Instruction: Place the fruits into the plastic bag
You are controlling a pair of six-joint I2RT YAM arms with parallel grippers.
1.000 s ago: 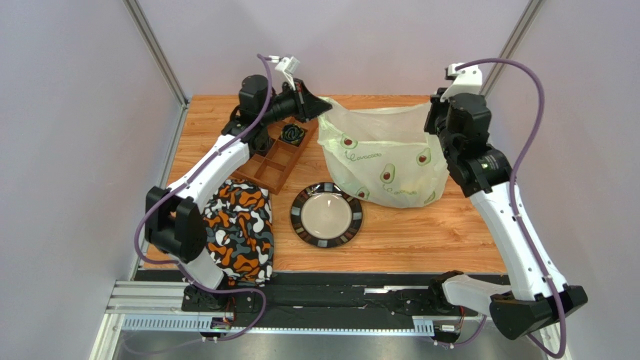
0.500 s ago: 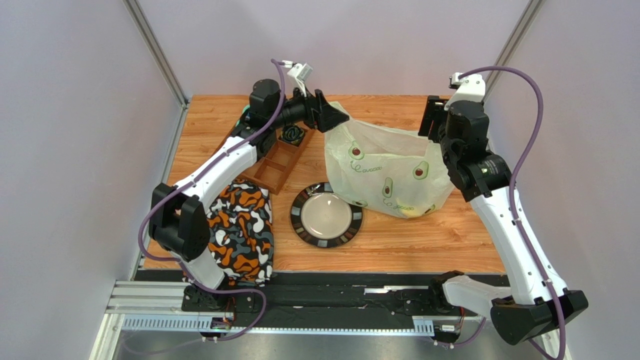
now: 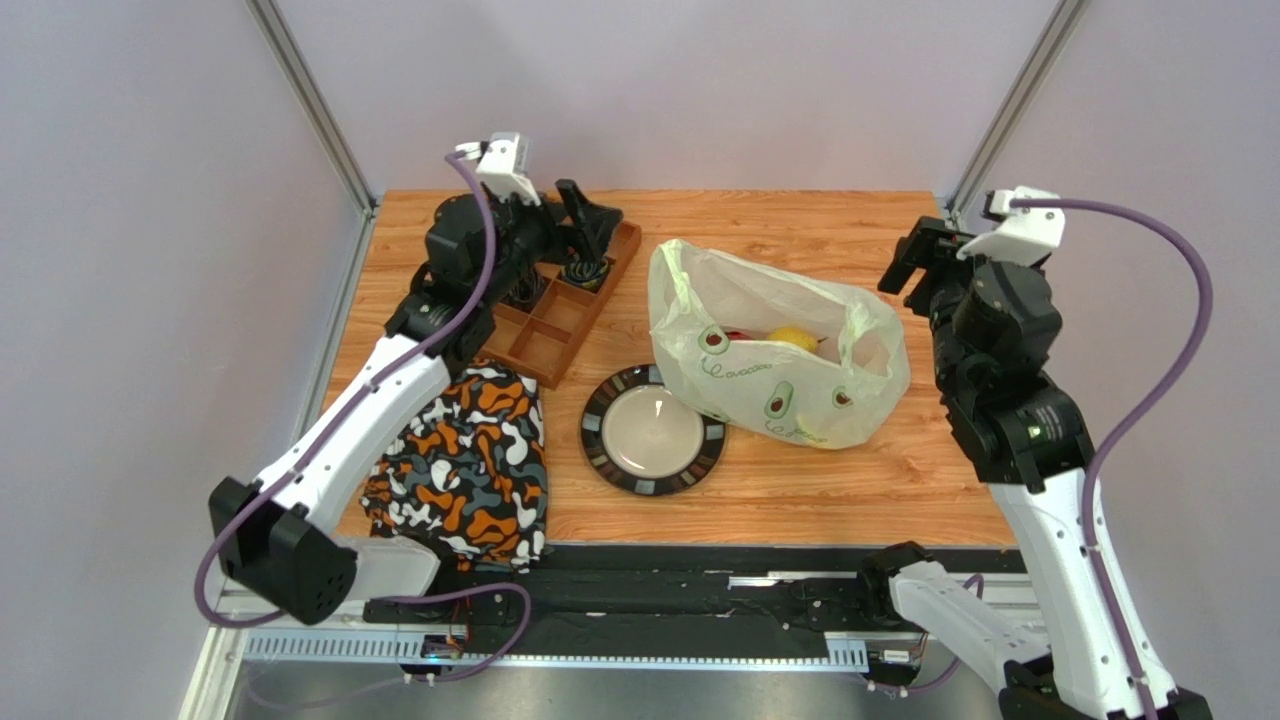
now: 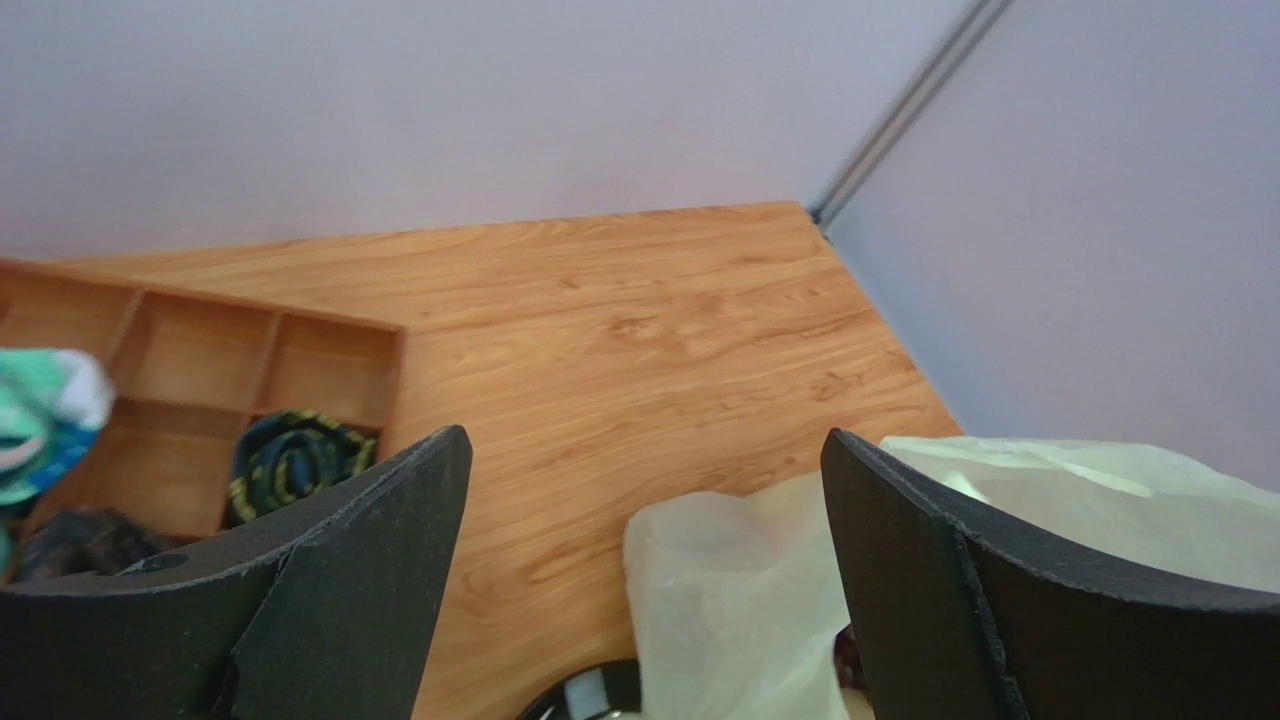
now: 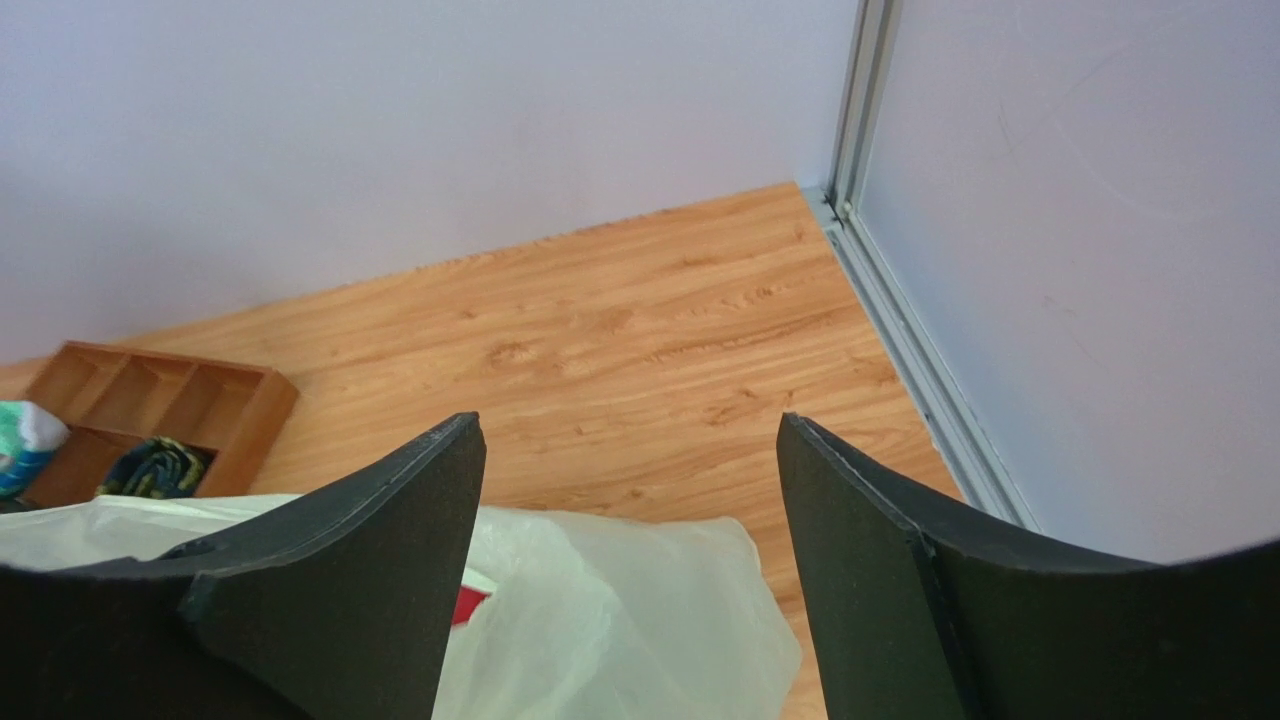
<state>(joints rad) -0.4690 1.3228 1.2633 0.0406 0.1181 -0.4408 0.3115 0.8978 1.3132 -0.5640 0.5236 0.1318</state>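
Note:
The plastic bag [image 3: 774, 360] lies slumped on the wooden table, its mouth open upward. Through the opening I see a yellow fruit [image 3: 795, 339] and a bit of red fruit [image 3: 736, 333]; the other fruits are hidden by the film. My left gripper [image 3: 591, 228] hangs open left of the bag, over the wooden tray, touching nothing. In the left wrist view the left gripper [image 4: 646, 495] frames a bag handle [image 4: 736, 600] below it. My right gripper [image 3: 920, 258] is open just right of the bag. In the right wrist view the right gripper [image 5: 631, 480] hovers above the bag [image 5: 631, 615], apart from it.
A brown divided tray [image 3: 546, 323] with rolled cloths [image 4: 293, 458] sits at the back left. A dark-rimmed plate [image 3: 601, 450] lies in front of the bag. An orange-black-white cloth [image 3: 466, 465] is at the front left. The cell's walls stand close on both sides.
Both grippers held the bag's handles up and have let go, opened and drawn back outward. The bag has sagged onto the table with its mouth open.

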